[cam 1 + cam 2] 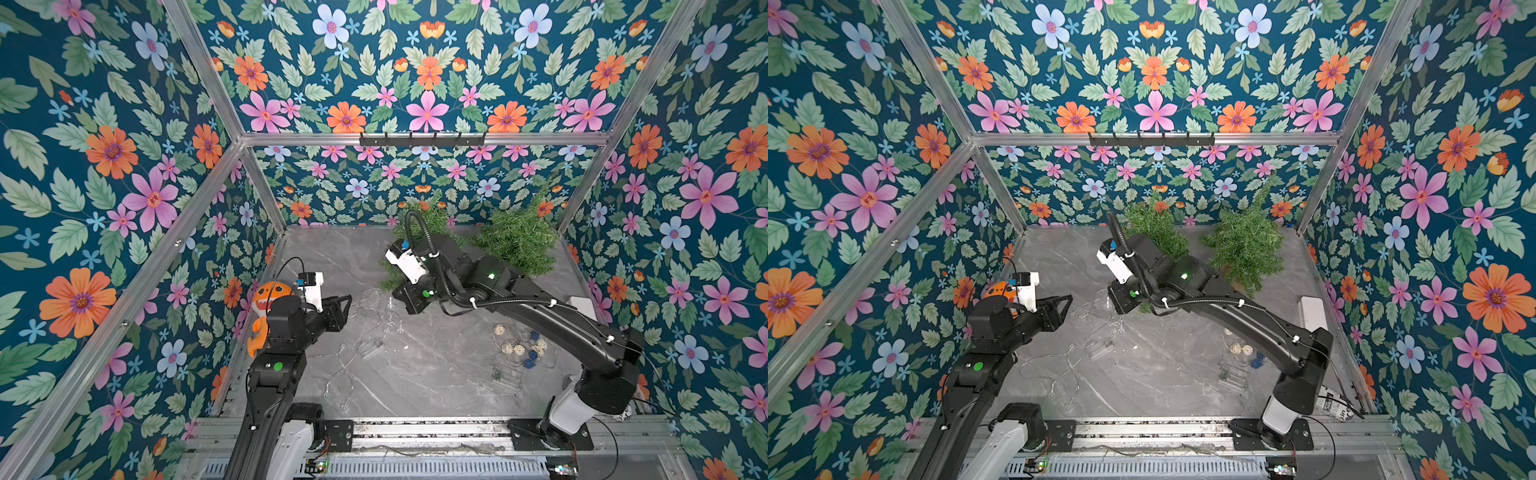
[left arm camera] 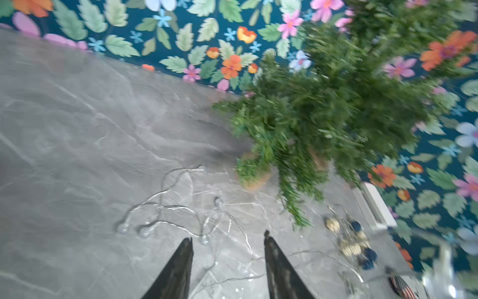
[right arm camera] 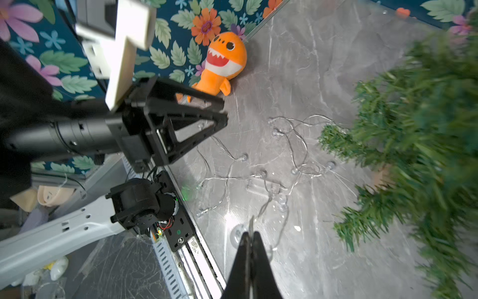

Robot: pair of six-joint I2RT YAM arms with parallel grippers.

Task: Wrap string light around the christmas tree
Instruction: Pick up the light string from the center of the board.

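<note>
Two green christmas trees stand at the back of the table; the nearer tree (image 1: 430, 220) is partly behind my right arm, the other tree (image 1: 519, 239) stands to its right. The string light (image 1: 376, 307), a thin clear wire with small bulbs, sprawls over the grey table in front of the nearer tree (image 3: 426, 124). My right gripper (image 3: 250, 233) is shut on a strand of the string light (image 3: 297, 155), which hangs down from its tips. My left gripper (image 2: 229, 236) hangs open above the string light (image 2: 178, 207), its fingers empty, left of the tree (image 2: 349, 103).
An orange shark plush (image 1: 270, 307) leans on the left wall behind my left arm. A second string of woven and blue balls (image 1: 523, 347) with a clear box (image 1: 505, 374) lies at the right. A clear battery box (image 1: 372, 349) lies mid-table. A white box (image 1: 582, 305) sits by the right wall.
</note>
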